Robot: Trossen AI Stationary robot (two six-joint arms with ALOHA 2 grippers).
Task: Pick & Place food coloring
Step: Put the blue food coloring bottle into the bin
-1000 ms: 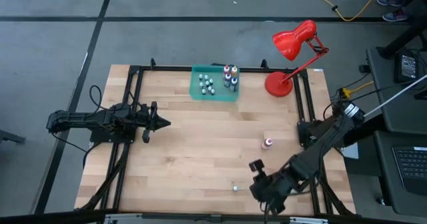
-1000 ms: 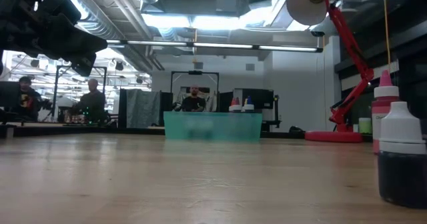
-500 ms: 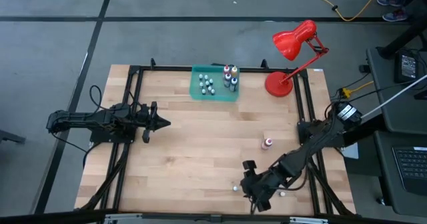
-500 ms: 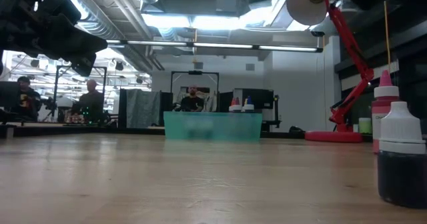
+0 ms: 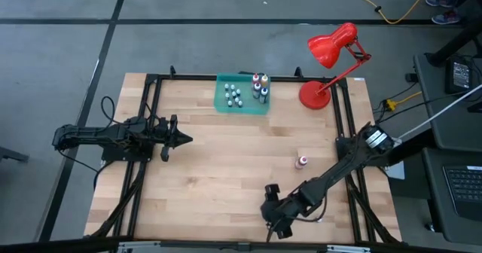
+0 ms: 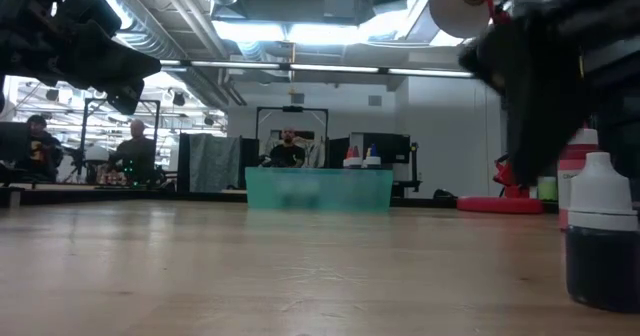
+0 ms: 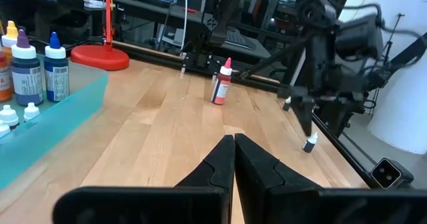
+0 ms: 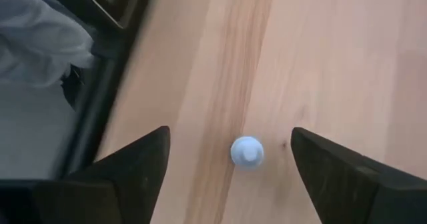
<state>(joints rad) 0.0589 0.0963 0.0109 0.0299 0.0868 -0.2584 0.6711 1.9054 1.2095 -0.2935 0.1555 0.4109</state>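
A small food coloring bottle (image 8: 247,151), white cap over a dark body (image 6: 603,238), stands upright on the wood near the table's near edge. My right gripper (image 8: 230,143) hangs over it, pointing down and open, one finger on either side of the cap and not touching it (image 7: 313,107). A taller pink bottle (image 5: 302,162) stands alone farther in. Several more bottles (image 5: 260,87) stand in the green tray (image 5: 226,102) at the far edge. My left gripper (image 5: 183,138) waits shut at the table's left.
A red desk lamp (image 5: 327,53) stands at the far right corner. Black frame rails (image 5: 346,125) run along the table's sides, and one lies close to the small bottle (image 8: 100,111). People sit in the room beyond the table (image 6: 135,146).
My right gripper has moved along the near edge toward the table's left and come over the small bottle. It has also dropped into the low view, in front of the pink bottle.
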